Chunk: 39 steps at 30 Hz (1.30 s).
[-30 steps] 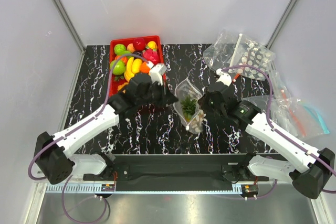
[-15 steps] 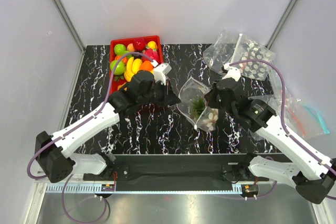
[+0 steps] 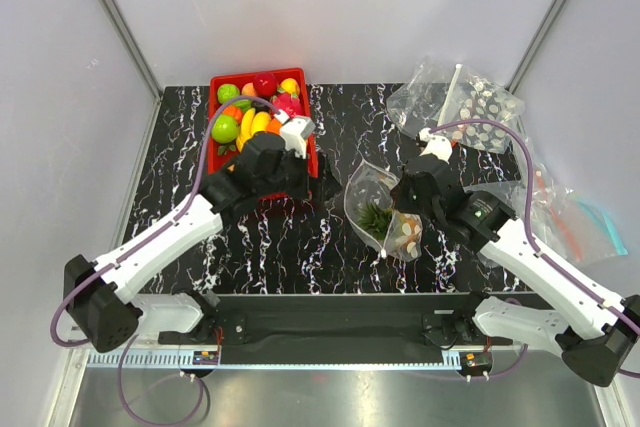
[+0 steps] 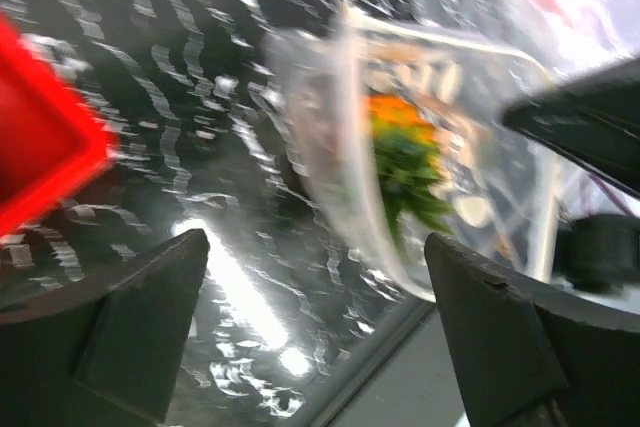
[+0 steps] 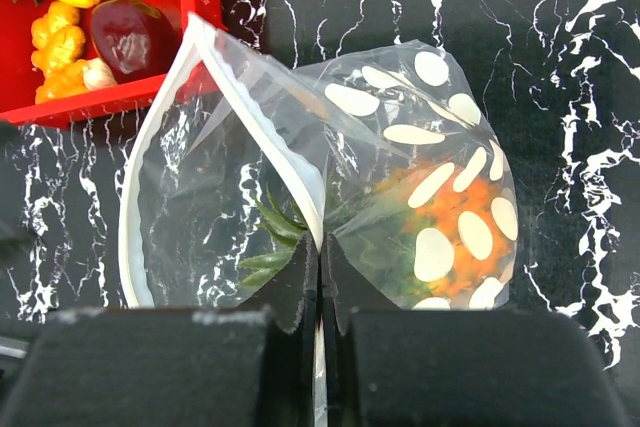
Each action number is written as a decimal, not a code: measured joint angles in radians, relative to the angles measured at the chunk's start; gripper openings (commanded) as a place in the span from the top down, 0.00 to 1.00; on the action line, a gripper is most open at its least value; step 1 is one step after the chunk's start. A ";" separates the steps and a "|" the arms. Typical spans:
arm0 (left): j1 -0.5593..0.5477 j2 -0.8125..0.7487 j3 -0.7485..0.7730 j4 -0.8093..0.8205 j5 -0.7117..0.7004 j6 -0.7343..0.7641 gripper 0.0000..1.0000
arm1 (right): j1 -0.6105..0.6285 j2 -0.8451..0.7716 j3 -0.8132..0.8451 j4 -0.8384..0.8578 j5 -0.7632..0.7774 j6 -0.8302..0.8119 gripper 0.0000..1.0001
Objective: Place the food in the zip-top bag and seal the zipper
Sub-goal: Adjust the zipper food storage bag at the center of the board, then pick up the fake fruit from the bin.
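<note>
Top view: the dotted bag (image 3: 372,192) is on the table (image 3: 350,117) between the two arms, with the pineapple (image 3: 378,217) inside. Left wrist view: the left gripper (image 4: 315,257) is wide apart and holds nothing. Right wrist view: the right gripper (image 5: 320,267) pinches the bag's zipper (image 5: 262,139) tight.

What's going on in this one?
The right end effector is shut on the zip-top bag, pinching its rim at the zipper. The pineapple is already inside, with its leaves toward the gaping mouth. The left end effector is open and holds nothing. It is beside the bag, near the red tray of toy food. The zipper is not yet sealed.
</note>
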 measured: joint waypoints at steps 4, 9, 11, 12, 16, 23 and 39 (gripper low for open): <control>0.079 -0.012 0.040 -0.079 -0.054 0.037 0.01 | 0.000 0.002 -0.006 0.000 0.001 -0.007 1.00; 0.217 -0.012 0.099 -0.117 -0.150 0.044 0.01 | 0.000 0.002 -0.006 0.001 -0.002 -0.022 1.00; 0.270 -0.007 0.090 -0.114 -0.196 0.037 0.01 | 0.000 0.002 -0.006 0.001 -0.002 -0.025 1.00; 0.291 0.000 0.085 -0.108 -0.212 0.036 0.01 | 0.000 0.002 -0.006 0.001 -0.003 -0.027 1.00; 0.375 0.113 0.088 -0.071 -0.230 0.046 0.01 | 0.000 0.002 -0.006 0.002 -0.011 -0.032 1.00; 0.425 0.429 0.145 -0.065 -0.204 0.109 0.01 | 0.000 0.002 -0.006 0.005 -0.020 -0.047 1.00; 0.422 0.674 0.267 -0.064 -0.063 0.117 0.22 | 0.000 0.027 -0.008 0.040 -0.029 -0.049 1.00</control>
